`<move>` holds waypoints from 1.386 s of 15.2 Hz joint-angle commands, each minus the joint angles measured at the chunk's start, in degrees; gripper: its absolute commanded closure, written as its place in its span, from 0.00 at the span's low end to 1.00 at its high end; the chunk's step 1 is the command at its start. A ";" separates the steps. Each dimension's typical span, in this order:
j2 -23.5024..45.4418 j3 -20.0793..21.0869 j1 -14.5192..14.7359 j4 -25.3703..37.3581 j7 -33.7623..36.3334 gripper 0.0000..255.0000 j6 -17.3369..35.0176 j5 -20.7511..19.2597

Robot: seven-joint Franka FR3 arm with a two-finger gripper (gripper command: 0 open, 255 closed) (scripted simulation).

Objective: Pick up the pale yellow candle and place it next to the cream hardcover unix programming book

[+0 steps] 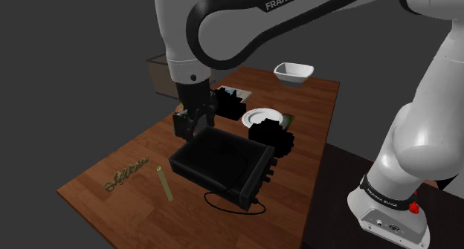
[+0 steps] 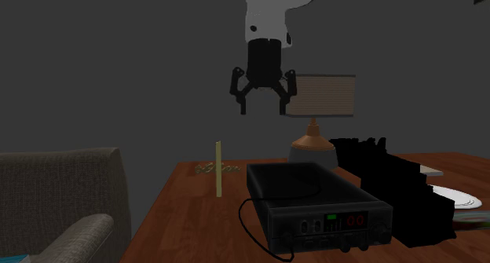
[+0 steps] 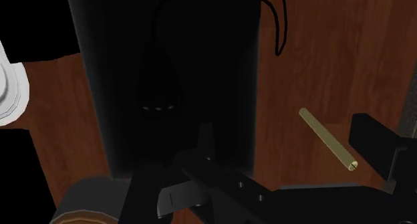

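The pale yellow candle (image 1: 164, 182) is a thin stick standing upright on the wooden table (image 1: 104, 203), near its front end beside a black radio (image 1: 219, 166). It also rises left of the radio in the second exterior view (image 2: 217, 169). My gripper (image 2: 262, 99) hangs open and holding nothing, high above the radio's far end. In the wrist view the candle (image 3: 327, 139) lies below, between the spread fingers (image 3: 374, 139). A flat pale book (image 1: 288, 121) lies apart from a white plate (image 1: 264, 119), partly behind a black blocky object; its cover is mostly hidden.
Black blocky objects (image 1: 230, 102) stand around the plate. A white bowl (image 1: 294, 73) sits at the far end, and a gold script ornament (image 1: 126, 175) lies near the candle. A table lamp (image 2: 318, 112) stands on the table, and a sofa (image 2: 55, 199) is beside it.
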 commanded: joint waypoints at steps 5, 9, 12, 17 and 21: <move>15.50 1.31 5.13 13.22 8.70 0.00 -0.44 -8.88; 25.88 0.23 10.40 24.32 12.59 0.00 -2.63 -13.95; 28.95 -0.37 12.06 27.29 13.40 0.00 -2.82 -15.21; 29.74 -0.69 11.94 24.54 13.82 0.00 0.58 -15.75; 30.05 -0.81 11.93 23.77 13.96 0.00 1.62 -15.95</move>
